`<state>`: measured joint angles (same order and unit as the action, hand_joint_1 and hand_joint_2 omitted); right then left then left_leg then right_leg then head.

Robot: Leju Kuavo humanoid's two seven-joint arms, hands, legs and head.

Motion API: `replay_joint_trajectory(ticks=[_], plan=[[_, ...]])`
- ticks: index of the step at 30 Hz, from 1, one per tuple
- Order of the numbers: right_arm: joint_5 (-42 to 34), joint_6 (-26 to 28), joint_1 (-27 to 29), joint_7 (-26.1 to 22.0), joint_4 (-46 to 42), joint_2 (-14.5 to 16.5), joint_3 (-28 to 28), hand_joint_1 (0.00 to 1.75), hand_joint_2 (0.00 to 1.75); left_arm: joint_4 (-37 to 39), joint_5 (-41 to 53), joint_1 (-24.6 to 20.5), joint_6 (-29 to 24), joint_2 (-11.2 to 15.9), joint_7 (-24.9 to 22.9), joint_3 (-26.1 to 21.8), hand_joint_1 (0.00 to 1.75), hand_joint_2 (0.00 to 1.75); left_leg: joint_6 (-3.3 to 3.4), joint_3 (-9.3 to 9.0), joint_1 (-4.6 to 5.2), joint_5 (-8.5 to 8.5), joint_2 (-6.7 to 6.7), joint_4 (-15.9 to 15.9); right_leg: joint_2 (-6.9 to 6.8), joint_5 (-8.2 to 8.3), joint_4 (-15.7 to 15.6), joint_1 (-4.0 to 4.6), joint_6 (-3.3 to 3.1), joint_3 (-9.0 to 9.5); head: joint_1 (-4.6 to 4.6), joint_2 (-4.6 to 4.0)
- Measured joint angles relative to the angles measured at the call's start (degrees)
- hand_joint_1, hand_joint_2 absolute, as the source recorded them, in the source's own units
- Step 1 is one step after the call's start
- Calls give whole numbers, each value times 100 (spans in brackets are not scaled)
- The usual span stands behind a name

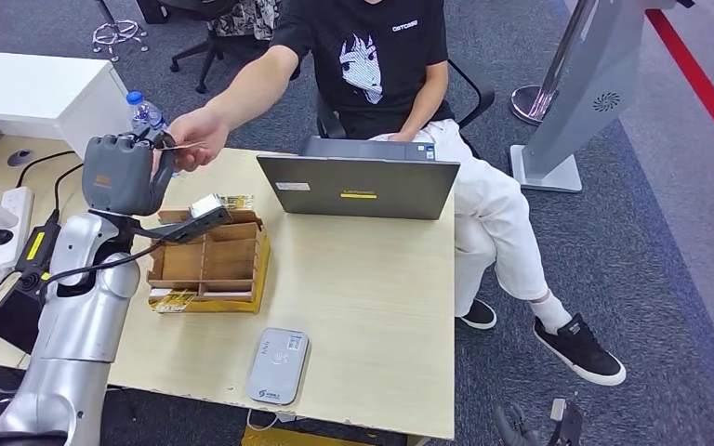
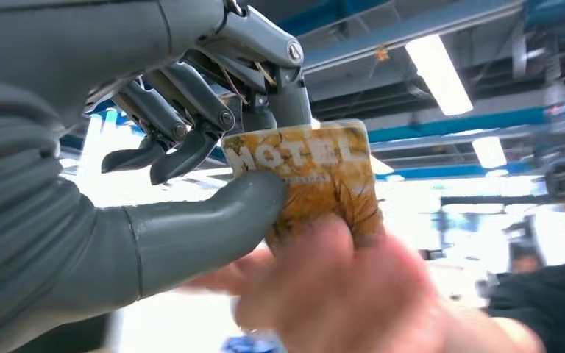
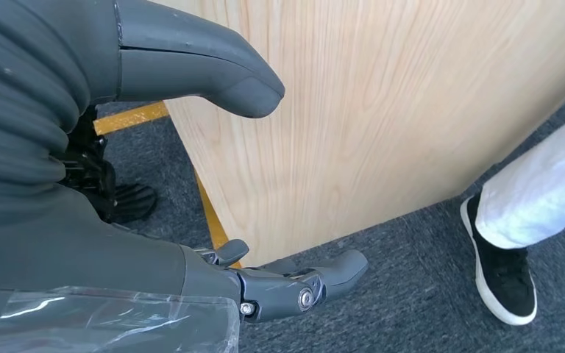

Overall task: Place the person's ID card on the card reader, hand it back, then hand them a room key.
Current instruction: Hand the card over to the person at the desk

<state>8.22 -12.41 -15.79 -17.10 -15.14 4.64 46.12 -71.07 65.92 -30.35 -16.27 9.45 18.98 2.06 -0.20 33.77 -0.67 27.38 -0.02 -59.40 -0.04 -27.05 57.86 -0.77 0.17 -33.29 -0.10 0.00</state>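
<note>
My left hand is raised over the far left of the table and pinches a yellow hotel room key card between thumb and fingers. The person's hand reaches across from the far side, and its fingers grip the card's other end. The grey card reader lies flat near the table's front edge with nothing on it. My right hand hangs beside the table's side panel, its fingers apart and holding nothing.
A wooden divided card box sits on the table below my left hand. An open laptop stands at the far edge in front of the seated person. A water bottle and a power strip are at the left.
</note>
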Motion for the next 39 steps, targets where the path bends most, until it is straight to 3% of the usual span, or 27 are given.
replay_joint_trajectory(ticks=[1,3,5,13,19,20,23,24,25,26,29,30,35,39], plan=[[1,2,-6,1,1,7,-1,0,175,81,27,-66,-16,4,-13,-3,116,175,0,0,0,0,-1,0,-1,0,0,0,0,0,0,0],[1,4,-17,3,1,18,-1,0,175,206,73,-145,-47,8,-31,-7,29,175,0,0,1,0,-3,0,-2,0,0,0,0,1,-1,0],[-2,4,-20,2,2,27,-1,0,175,301,108,-171,-85,9,-34,-9,0,175,0,0,0,0,-1,0,0,0,0,0,0,0,-1,0],[-21,4,-8,-43,6,34,-1,0,175,237,23,126,-585,-40,18,-75,0,175,0,1,1,1,4,0,7,0,-1,-1,0,-2,-1,0],[-74,30,59,-114,8,34,19,0,175,-969,-1211,866,-896,-465,749,-612,0,175,5,4,2,9,8,1,13,-3,-4,-1,1,-4,-1,0],[-99,30,78,-128,8,34,29,0,175,-1229,-1540,991,-847,-582,936,-766,26,175,6,5,2,10,8,1,13,-4,-5,-1,1,-5,-1,0],[-160,30,140,-169,3,32,91,0,175,-1971,-2714,1320,-328,-974,1574,-1391,157,175,7,6,1,11,9,1,12,-4,-6,-1,2,-5,0,0],[-187,30,163,-181,1,31,125,0,175,-2181,-3123,1411,-53,-1111,1760,-1656,175,175,7,5,2,11,9,1,13,-4,-6,-1,2,-5,-1,0],[-221,30,190,-191,-2,28,161,2,175,-2348,-3510,1492,215,-1233,1899,-1925,175,175,7,4,1,12,9,2,13,-5,-6,-1,2,-5,-1,0],[-267,28,219,-199,-3,22,201,17,175,-2483,-3902,1566,459,-1339,1990,-2186,175,175,7,4,1,12,9,2,13,-5,-6,-1,2,-5,-1,0],[-393,-6,304,-209,-4,-16,335,146,175,-2737,-4972,1756,975,-1546,2081,-2883,175,175,7,4,0,12,9,3,11,-6,-5,0,3,-5,-1,0],[-422,-27,330,-209,-5,-34,381,175,175,-2770,-5238,1803,1106,-1580,2089,-3096,175,175,7,4,0,12,9,4,10,-6,-5,0,3,-5,-2,0],[-470,-98,488,-162,-10,-168,588,175,175,-2479,-6390,1869,2234,-1623,2096,-4348,175,175,7,3,0,12,10,7,11,-7,-5,0,3,-5,-1,0],[-325,75,639,59,-4,-309,659,175,175,-1398,-6919,1780,3171,-1310,2096,-5494,175,175,6,0,0,13,17,9,18,-9,-5,0,1,-6,-1,0]])
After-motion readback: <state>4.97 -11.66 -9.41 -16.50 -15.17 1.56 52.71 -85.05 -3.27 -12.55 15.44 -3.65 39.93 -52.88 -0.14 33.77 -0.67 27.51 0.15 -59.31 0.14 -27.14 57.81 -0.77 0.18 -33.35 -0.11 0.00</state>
